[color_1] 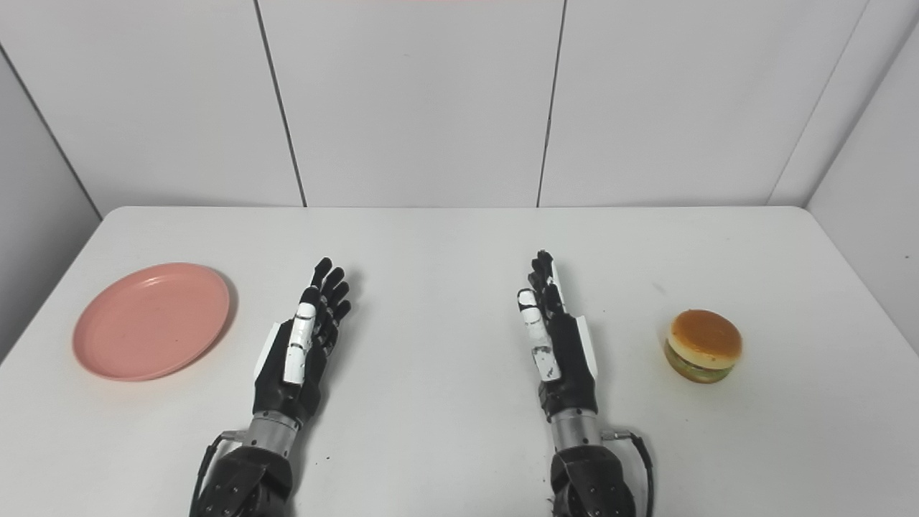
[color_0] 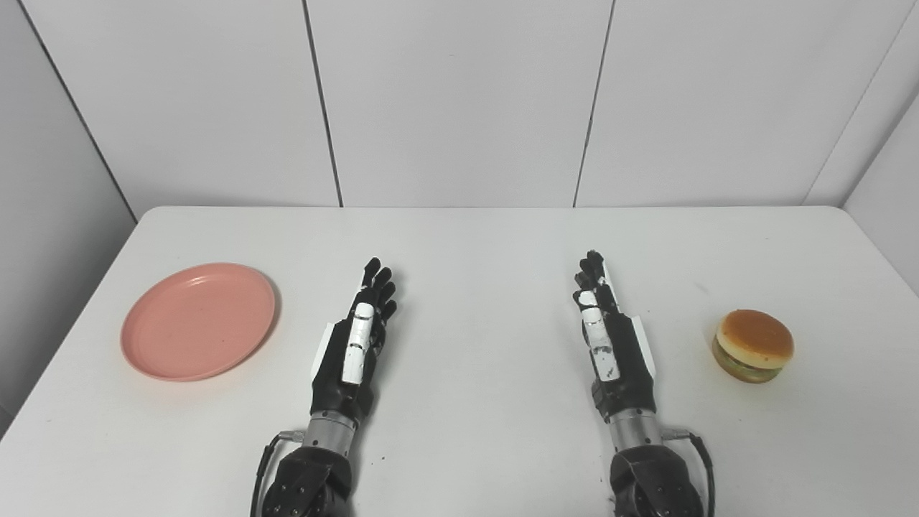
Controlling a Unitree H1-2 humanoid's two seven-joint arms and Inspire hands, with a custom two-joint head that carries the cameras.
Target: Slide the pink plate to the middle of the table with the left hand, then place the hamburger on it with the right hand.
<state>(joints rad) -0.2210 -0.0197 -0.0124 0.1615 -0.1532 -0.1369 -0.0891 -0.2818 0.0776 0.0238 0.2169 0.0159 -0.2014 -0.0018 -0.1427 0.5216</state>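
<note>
Plate (color_0: 198, 321) at left, burger (color_0: 753, 345) at right, both untouched. Left hand (color_0: 355, 343) and right hand (color_0: 607, 339) flat, fingers extended, empty. Plate looks light, stiff, slick: push its rim. Burger probably soft: grip the sides gently.

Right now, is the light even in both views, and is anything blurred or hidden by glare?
Left eye view: even, soft light; faint shadow beside the pink plate; hamburger sharp, no glare. Right eye view: the same; left hand and right hand in focus.
</note>
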